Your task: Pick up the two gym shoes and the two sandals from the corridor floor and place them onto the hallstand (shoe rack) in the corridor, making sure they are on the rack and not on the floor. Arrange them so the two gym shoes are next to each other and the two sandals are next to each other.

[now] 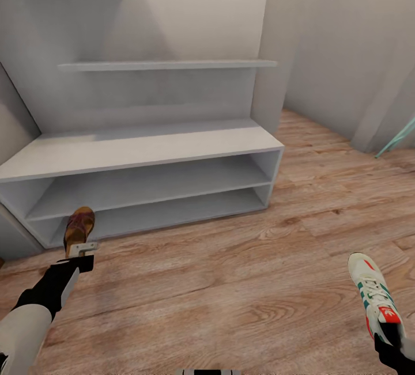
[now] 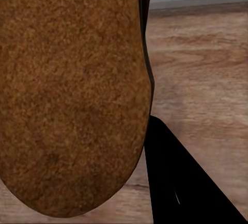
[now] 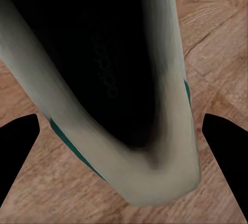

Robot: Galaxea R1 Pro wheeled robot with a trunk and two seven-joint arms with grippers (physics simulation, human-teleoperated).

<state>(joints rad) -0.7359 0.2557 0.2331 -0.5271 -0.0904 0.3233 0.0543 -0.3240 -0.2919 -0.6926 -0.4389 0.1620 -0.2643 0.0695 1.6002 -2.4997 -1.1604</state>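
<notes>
The left gripper (image 1: 82,250), low at the left of the head view, was clenched on a brown sandal (image 1: 79,228) held just in front of the grey shoe rack (image 1: 144,147). At the lower right, the right gripper (image 1: 387,337) was grasping a white gym shoe (image 1: 373,294) by its heel above the wood floor (image 1: 230,283). Up close, the sandal's brown sole (image 2: 72,95) and the shoe's dark inside (image 3: 93,64) showed.

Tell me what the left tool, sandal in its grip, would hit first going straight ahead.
Probably the shoe rack's lowest shelf: the left tool holds the sandal pointing at that opening, though depth is unclear.
</notes>
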